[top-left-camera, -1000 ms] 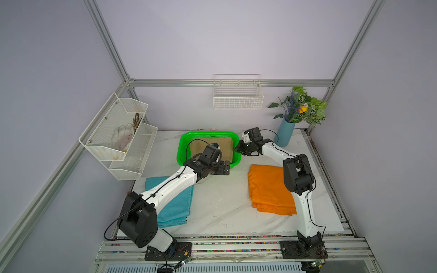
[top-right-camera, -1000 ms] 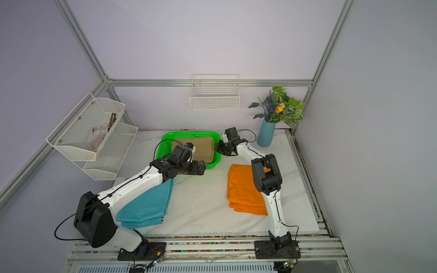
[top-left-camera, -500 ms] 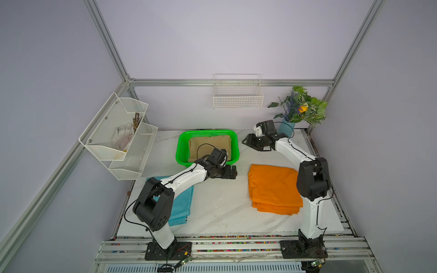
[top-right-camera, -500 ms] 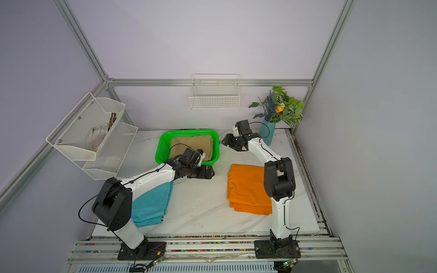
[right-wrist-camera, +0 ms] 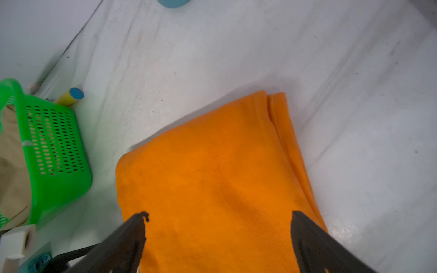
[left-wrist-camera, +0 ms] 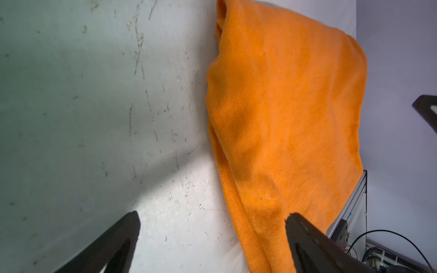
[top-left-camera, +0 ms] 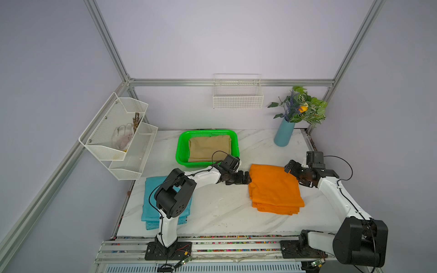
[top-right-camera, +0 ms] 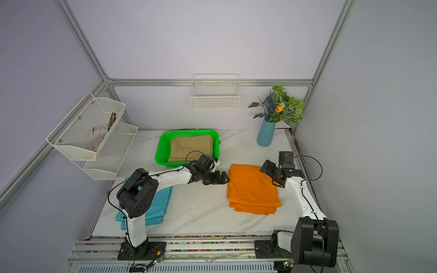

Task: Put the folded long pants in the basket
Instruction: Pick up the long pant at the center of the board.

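Off the green basket [top-left-camera: 181, 141] and over to the orange pants [top-left-camera: 274, 189]! A second ago, at the basket rim with both arms; now at mid-table, one on each side of the orange fold. Nearly pinched shut back then on the right, flung wide now. No change of spread on the left.

On to the left gripper [top-left-camera: 246, 179]: spread fully, gripping nothing, parked at the orange fold's left edge near its far corner. Seen from the left wrist, left gripper [left-wrist-camera: 212, 217] astride that edge, with one finger [left-wrist-camera: 307, 236] over cloth and its partner over the bare marble table [left-wrist-camera: 94, 94] (touching or just above, hard to call).

Over to the right gripper [top-left-camera: 296, 175]: wide apart as well, nothing between the tips, hanging above the far right corner of the orange pants. Same story from the right wrist, right gripper [right-wrist-camera: 217, 216] looking down onto orange cloth.

Now the containers. In the basket at the back of the table: the tan pants [top-left-camera: 209, 147], flat on the floor, filling most of it. Outside it: orange pants right of centre, teal pants [top-left-camera: 151, 201] at the left edge, partly under the left arm. On the left wall, a white mesh rack [top-left-camera: 118, 132] with something pale and a few brown stems in the upper tier.
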Controlling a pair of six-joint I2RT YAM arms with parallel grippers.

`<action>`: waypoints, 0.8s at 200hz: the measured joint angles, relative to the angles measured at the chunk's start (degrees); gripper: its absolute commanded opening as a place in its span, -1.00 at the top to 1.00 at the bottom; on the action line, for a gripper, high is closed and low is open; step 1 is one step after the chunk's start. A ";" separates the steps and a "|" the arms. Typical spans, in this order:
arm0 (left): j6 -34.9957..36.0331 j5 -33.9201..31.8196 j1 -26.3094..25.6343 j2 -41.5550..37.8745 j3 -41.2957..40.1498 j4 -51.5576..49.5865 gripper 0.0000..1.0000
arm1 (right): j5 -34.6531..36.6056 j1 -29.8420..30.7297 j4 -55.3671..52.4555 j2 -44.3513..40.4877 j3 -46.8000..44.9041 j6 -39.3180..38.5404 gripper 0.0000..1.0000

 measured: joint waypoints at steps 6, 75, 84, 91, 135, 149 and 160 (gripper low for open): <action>-0.17 0.00 -0.02 0.07 0.00 0.44 -1.00 | -0.26 -1.33 0.39 0.13 -1.09 0.11 -0.98; -1.46 -1.20 -0.20 0.11 -0.35 4.13 -1.00 | -6.56 -7.02 6.45 10.05 -7.48 -1.01 -0.98; -1.51 -1.38 -0.20 0.11 -0.68 4.70 -1.00 | -7.54 -7.02 7.08 10.12 -7.76 -1.64 -0.98; -1.53 -1.33 -0.20 0.11 -0.81 4.76 -1.00 | -8.26 -7.02 7.41 10.25 -7.87 -2.16 -0.98; -1.51 -0.87 -0.20 0.87 -0.81 5.53 -0.99 | -13.88 -7.06 13.29 11.23 -10.60 -3.45 -0.87; -1.49 -0.87 -0.13 1.25 -0.81 5.42 -1.00 | -14.78 -5.90 16.31 10.58 -12.46 -3.02 -0.85; -1.44 -0.90 0.00 1.40 -0.81 4.96 -1.00 | -15.15 -3.74 18.64 9.88 -13.84 -2.10 -0.84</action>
